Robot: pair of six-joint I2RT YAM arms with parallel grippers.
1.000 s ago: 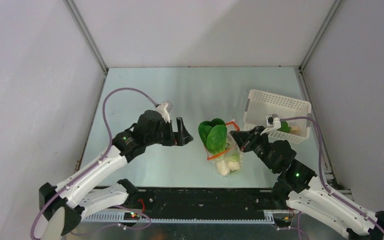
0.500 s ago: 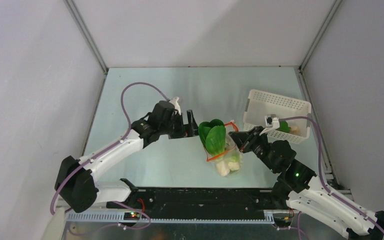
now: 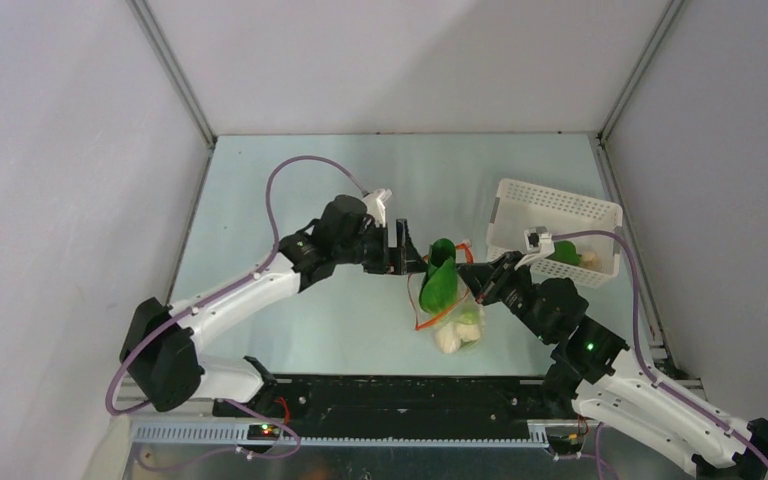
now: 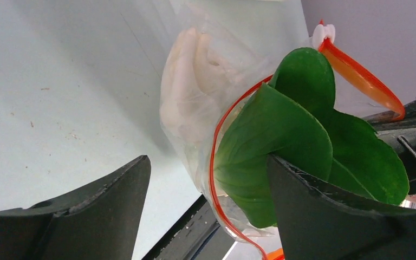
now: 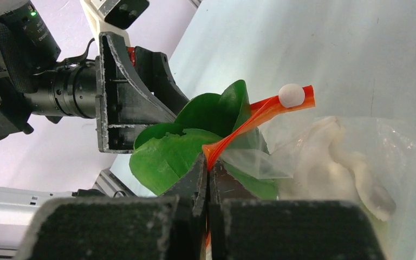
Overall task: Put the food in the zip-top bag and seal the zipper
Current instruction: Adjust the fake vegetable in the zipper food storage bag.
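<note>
Left gripper [image 3: 412, 258] has pushed in, curling the glossy green leaf [image 3: 440, 286] narrower.

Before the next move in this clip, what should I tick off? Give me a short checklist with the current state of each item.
1. Hold on the zipper: ok, the right gripper is shut on the strip.
2. The left gripper is free to push: ok, it is open, with one finger against the green leaf.
3. Leaf fully inside the zip-top bag: not ok, it sticks out past the mouth.
4. The cream pieces are in the bag: ok.
5. Zipper sealed: not ok, the mouth is open.
6. The basket is emptied of food: not ok, a green piece lies in it.
</note>
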